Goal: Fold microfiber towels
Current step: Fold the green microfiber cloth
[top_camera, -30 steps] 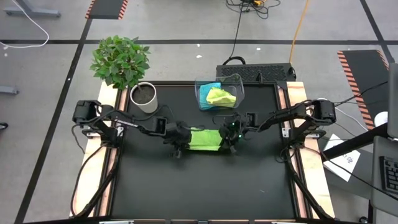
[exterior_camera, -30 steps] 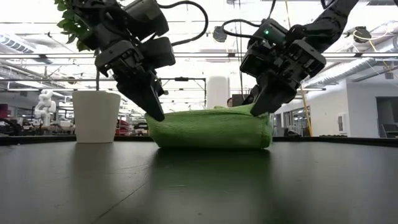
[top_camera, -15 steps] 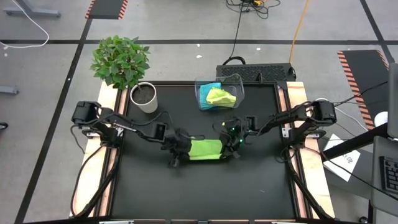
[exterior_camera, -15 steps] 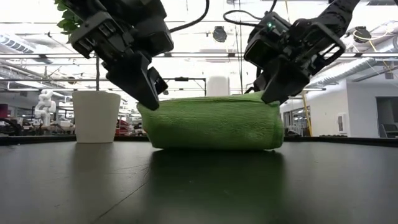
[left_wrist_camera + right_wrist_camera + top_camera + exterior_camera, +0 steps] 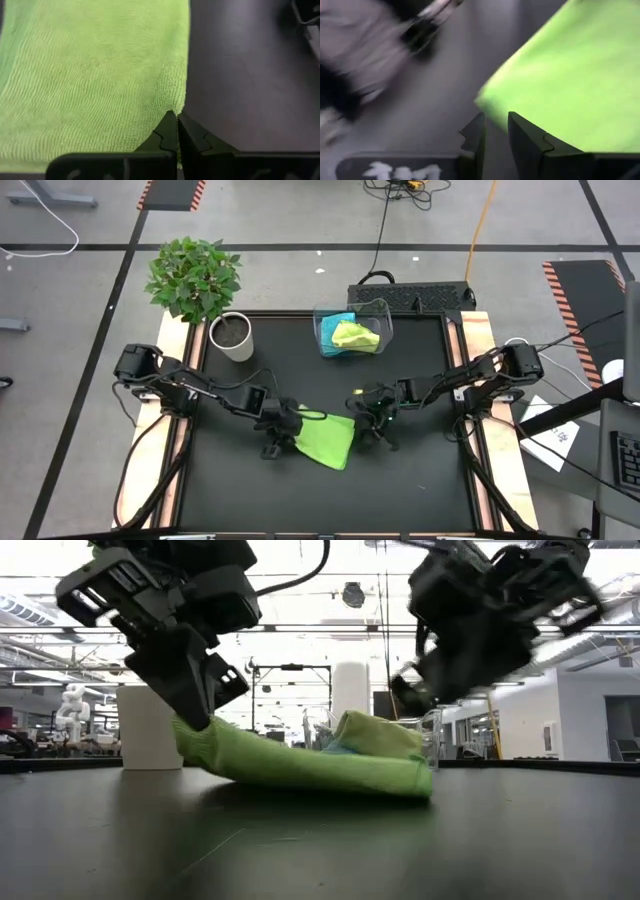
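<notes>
A lime-green microfiber towel lies askew in the table's middle. Its left end is raised and its right end rests on the table. My left gripper is shut on the raised end. My right gripper hovers open just right of the towel, and its fingers have nothing between them. A turquoise towel and another lime-green one lie in the clear bin at the far edge. My left gripper pinches the towel's edge at its left end between its two shut fingers; one layer or several, I cannot tell. The fingers slant down from the table's left. The held end is lifted, and the cloth slopes down slack to the table.
A plant in a white pot stands at the far left. A black box with cables sits just beyond the table's far edge. Bare black tabletop stretches toward the near edge.
Both grippers carried the towel toward the table's near edge. My right gripper then let go and drew clear to the right. The towel's right end dropped onto the table while its left end stayed raised in my left gripper, so the cloth now lies slanted.
</notes>
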`<state>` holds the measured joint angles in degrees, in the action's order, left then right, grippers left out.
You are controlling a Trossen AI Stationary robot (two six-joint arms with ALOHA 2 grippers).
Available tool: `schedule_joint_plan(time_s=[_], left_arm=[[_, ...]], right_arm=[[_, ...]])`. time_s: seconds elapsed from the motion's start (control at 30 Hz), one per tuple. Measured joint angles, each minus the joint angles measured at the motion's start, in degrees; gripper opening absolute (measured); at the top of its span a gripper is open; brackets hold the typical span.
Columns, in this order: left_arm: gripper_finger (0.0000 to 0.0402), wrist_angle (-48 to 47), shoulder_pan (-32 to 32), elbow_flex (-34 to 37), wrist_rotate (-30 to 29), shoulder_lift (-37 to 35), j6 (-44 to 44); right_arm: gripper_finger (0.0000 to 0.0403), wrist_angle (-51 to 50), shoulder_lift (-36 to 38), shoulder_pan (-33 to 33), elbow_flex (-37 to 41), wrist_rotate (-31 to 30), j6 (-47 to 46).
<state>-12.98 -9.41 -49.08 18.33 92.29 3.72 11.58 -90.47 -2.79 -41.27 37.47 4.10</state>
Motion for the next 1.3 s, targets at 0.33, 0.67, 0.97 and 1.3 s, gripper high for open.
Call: schedule_joint_plan(time_s=[0.33, 0.67, 0.97, 1.3], left_arm=[[0.0001, 0.41, 0.3, -0.02, 1.34, 0.0, 0.82], [0.0001, 1.53, 9.89, -0.09, 5.96, 0.0, 4.55], [0.0002, -0.48, 15.85, -4.84, 11.27, 0.0, 2.93], [0.0002, -9.62, 21.84, -7.71, 11.73, 1.59, 1.06]], right_arm=[[0.0023, 7.59, -1.49, 1.44, -0.13, -14.43, 4.16], [0.0001, 15.18, -14.87, 4.83, -0.96, -14.7, 7.32], [0.0, 16.17, -20.71, 4.6, -4.26, -14.05, 6.24], [0.0, 15.95, -20.69, 2.22, -4.11, -13.47, 3.38]])
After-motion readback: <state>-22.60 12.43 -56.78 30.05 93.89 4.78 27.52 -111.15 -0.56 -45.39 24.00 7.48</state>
